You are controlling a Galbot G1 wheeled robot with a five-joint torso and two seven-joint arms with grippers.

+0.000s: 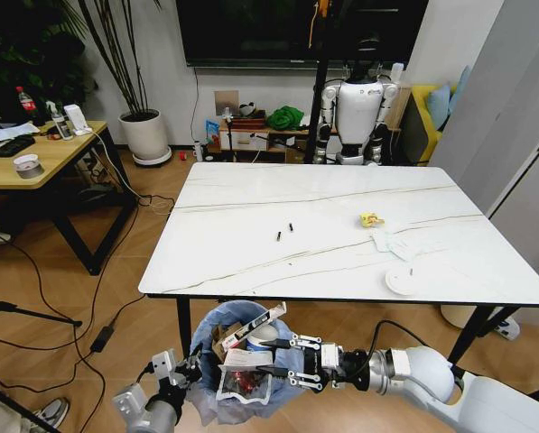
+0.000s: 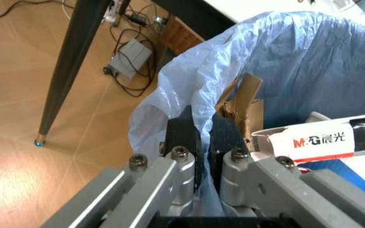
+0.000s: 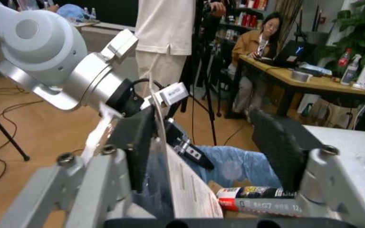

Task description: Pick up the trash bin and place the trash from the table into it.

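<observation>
The trash bin (image 1: 242, 397), lined with a light-blue bag (image 2: 296, 61), is held low in front of the table's (image 1: 251, 262) near edge. My left gripper (image 1: 183, 370) (image 2: 201, 137) is shut on the bin's bagged rim. Inside lie a brown carton (image 2: 246, 102) and a printed box (image 2: 315, 140). My right gripper (image 1: 267, 357) (image 3: 211, 142) stands open over the bin's mouth. A clear wrapper with red print (image 1: 245, 379) (image 3: 182, 190) hangs against one finger. On the table's right part lie a yellow scrap (image 1: 370, 219), white crumpled papers (image 1: 397, 242) and a white disc (image 1: 402, 281).
Two small dark bits (image 1: 284, 232) lie mid-table. A light-wood desk (image 1: 43, 158) stands at the left, a white plant pot (image 1: 145, 135) behind it. Another robot (image 1: 357, 108) stands beyond the table. Cables (image 1: 97, 338) run across the floor at the left.
</observation>
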